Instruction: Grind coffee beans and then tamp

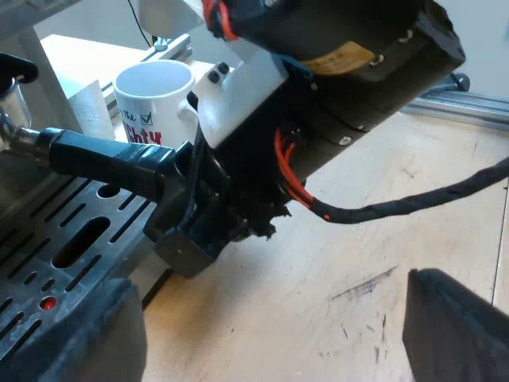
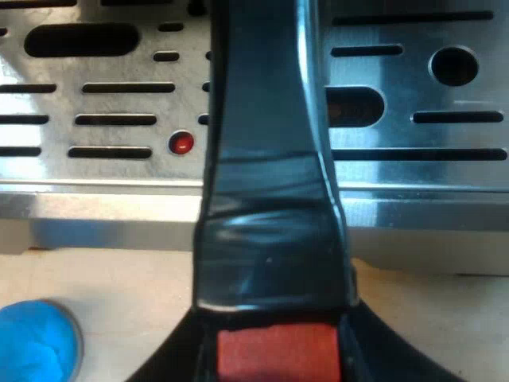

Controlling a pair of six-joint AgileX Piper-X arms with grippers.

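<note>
The holder's dark handle (image 1: pixel 103 155) reaches out from the espresso machine over the slotted metal drip tray (image 1: pixel 56 247). My right gripper (image 1: pixel 191 231) clamps that handle near its end. In the right wrist view the handle (image 2: pixel 270 159) runs between the fingers of my right gripper (image 2: pixel 274 354), which is shut on it, and the red end (image 2: pixel 274 350) shows there. My left gripper (image 1: pixel 270 334) hangs open over the wooden table, nothing between its fingers (image 1: pixel 457 322), a short way from the right arm.
A white mug (image 1: pixel 155 99) with red lettering stands on the table beyond the handle, beside the machine. A blue tamper (image 2: pixel 36 346) lies on the table just off the drip tray's (image 2: pixel 413 183) edge. A metal rail (image 1: pixel 469 107) runs along the table's far side.
</note>
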